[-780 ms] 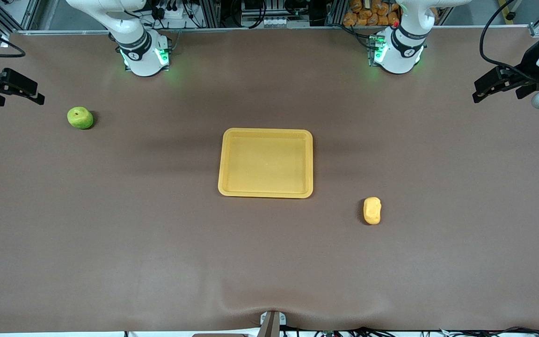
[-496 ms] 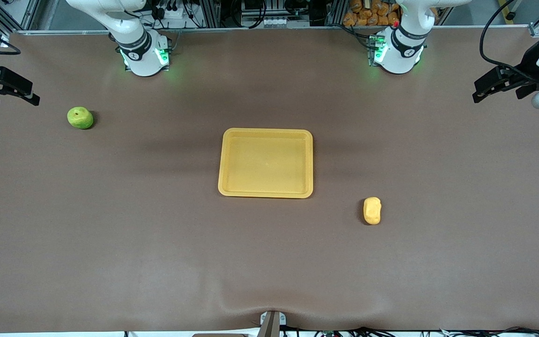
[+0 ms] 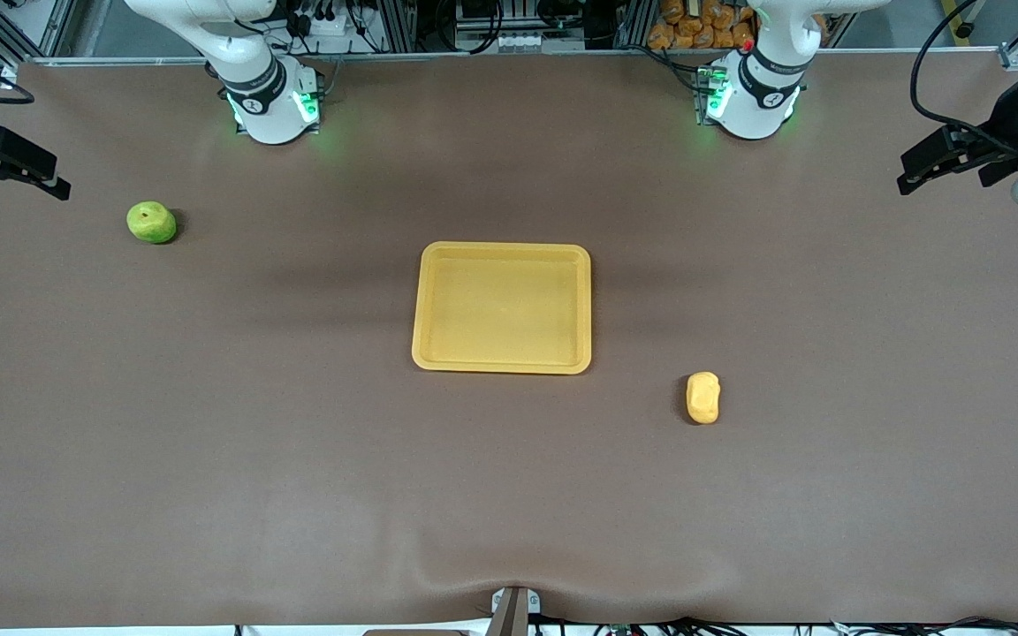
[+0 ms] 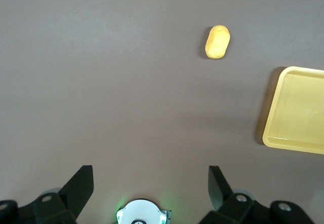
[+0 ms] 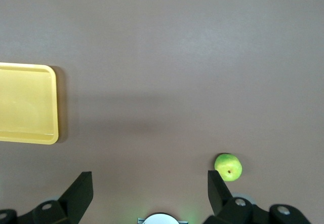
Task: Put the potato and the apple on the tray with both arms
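Note:
The yellow tray [image 3: 438, 353] lies at the table's middle with nothing on it; it also shows in the left wrist view [image 4: 298, 107] and the right wrist view [image 5: 25, 102]. The potato [image 3: 702, 397] lies on the table nearer the front camera than the tray, toward the left arm's end, and shows in the left wrist view [image 4: 217, 42]. The apple [image 3: 151, 222] sits toward the right arm's end, and shows in the right wrist view [image 5: 228, 166]. My left gripper [image 3: 915, 177] is open, high over its end of the table. My right gripper [image 3: 54, 184] is open, high over its end, beside the apple.
The brown table mat has a fold [image 3: 509, 579] at its edge nearest the front camera. The arm bases [image 3: 270, 106] [image 3: 752, 102] stand at the edge farthest from it. Orange goods [image 3: 695, 22] lie off the table past the left arm's base.
My right gripper has drawn back a little toward the right arm's end of the table. My left gripper has shifted slightly toward its own end. The potato, apple and tray have not moved.

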Available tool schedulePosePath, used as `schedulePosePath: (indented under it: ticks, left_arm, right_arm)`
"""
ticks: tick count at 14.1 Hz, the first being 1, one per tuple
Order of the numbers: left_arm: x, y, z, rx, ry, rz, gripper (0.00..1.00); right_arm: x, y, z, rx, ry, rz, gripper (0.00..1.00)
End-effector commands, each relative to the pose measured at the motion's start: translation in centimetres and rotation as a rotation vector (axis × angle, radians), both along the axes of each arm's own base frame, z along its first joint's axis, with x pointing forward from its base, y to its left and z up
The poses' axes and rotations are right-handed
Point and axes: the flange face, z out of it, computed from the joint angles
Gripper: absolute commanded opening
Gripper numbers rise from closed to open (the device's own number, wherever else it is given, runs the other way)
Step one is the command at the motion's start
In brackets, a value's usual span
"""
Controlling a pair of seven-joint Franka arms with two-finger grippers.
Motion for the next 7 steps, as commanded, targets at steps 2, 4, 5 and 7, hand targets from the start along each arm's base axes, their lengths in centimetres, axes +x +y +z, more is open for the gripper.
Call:
schedulePosePath:
  ticks: [2,4,5,7]
  left_arm:
    - [-0.6,0.3,0.8,-0.005,-0.001,-0.008,1.00]
    - [-0.6,0.3,0.7,-0.004,0.000,0.000,1.00]
    - [-0.6,0.3,0.7,-0.003,0.000,-0.003,1.00]
    - [-0.5,0.3,0.4,-0.002,0.008,-0.006,1.00]
  right_arm:
    - [1.1,-1.6,-2.0,-0.017,0.048,-0.016,1.00]
    - [1.6,-2.4,-3.0,-0.016,0.068,-0.031,1.00]
    - [1.8,-2.7,-3.5,-0.017,0.076,-0.037,1.00]
    - [1.8,-3.7,-3.7,-0.014,0.081,-0.055,1.00]
